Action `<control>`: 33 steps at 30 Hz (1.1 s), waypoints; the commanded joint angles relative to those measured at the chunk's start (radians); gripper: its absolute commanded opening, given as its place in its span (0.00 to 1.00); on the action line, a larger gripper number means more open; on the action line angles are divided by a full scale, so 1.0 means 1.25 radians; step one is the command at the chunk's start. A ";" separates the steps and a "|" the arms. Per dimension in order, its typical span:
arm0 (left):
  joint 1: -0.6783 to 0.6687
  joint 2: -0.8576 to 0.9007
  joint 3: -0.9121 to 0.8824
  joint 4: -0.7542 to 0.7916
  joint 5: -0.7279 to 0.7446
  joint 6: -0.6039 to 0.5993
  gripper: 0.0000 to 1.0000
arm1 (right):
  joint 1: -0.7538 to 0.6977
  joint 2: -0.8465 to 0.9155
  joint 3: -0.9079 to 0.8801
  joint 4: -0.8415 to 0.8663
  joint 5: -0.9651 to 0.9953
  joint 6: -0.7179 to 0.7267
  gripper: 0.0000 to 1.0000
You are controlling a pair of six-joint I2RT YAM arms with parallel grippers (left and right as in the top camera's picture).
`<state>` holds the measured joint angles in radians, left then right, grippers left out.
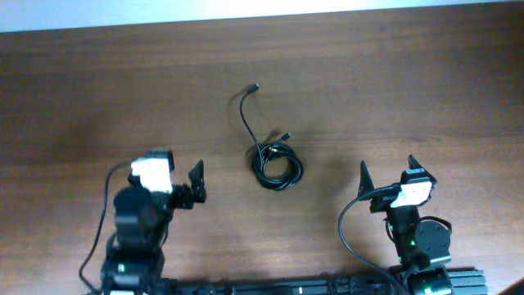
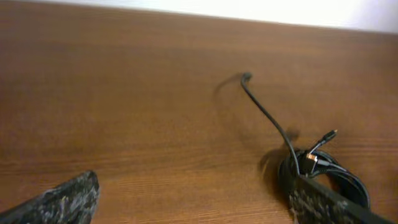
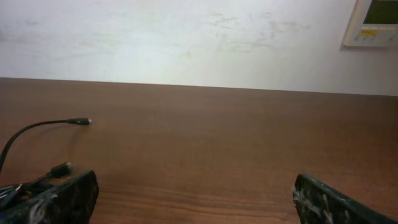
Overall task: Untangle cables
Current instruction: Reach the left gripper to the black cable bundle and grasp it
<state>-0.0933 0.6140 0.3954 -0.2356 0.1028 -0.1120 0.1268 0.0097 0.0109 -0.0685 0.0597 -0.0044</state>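
Note:
The cables [image 1: 277, 164] are thin black cords coiled in a small ring at the middle of the wooden table, with one long end curving up to a plug at the far side. In the left wrist view the coil [image 2: 323, 168] lies at the lower right, partly behind a finger. In the right wrist view the cables [image 3: 37, 127] show at the far left. My left gripper [image 1: 195, 182] is open and empty, left of the coil. My right gripper [image 1: 386, 176] is open and empty, right of the coil. Both are apart from the cables.
The brown wooden table [image 1: 393, 82] runs to a pale wall at the far edge. In the right wrist view a white wall [image 3: 186, 43] with a small panel [image 3: 373, 22] stands behind the table's far edge.

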 commanded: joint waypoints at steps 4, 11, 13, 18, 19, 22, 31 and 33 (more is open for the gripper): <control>-0.005 0.310 0.284 -0.215 0.041 0.014 0.99 | -0.003 -0.005 -0.004 -0.006 0.001 -0.006 0.99; -0.093 0.502 0.466 -0.368 0.038 0.067 0.98 | -0.003 -0.005 -0.004 -0.006 0.001 -0.005 0.99; -0.093 0.502 0.466 -0.342 0.054 0.066 0.99 | -0.003 -0.005 -0.004 -0.006 0.001 -0.005 0.99; -0.097 0.517 0.465 -0.220 0.263 0.005 0.97 | -0.003 -0.005 -0.004 -0.006 0.001 -0.005 0.98; -0.114 0.543 0.465 -0.201 0.220 -0.050 0.98 | -0.003 -0.005 -0.004 -0.006 0.001 -0.005 0.99; -0.183 0.645 0.465 -0.197 0.149 -0.144 0.94 | -0.003 -0.005 -0.004 -0.006 0.001 -0.005 0.99; -0.338 0.911 0.465 -0.089 0.046 -0.176 0.50 | -0.003 -0.005 -0.004 -0.006 0.001 -0.005 0.99; -0.365 0.911 0.465 -0.117 -0.062 -0.237 0.56 | -0.003 -0.005 -0.004 -0.006 0.001 -0.006 0.99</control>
<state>-0.5148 1.7451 0.9627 -0.3603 0.1783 -0.3260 0.1268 0.0101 0.0109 -0.0685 0.0597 -0.0044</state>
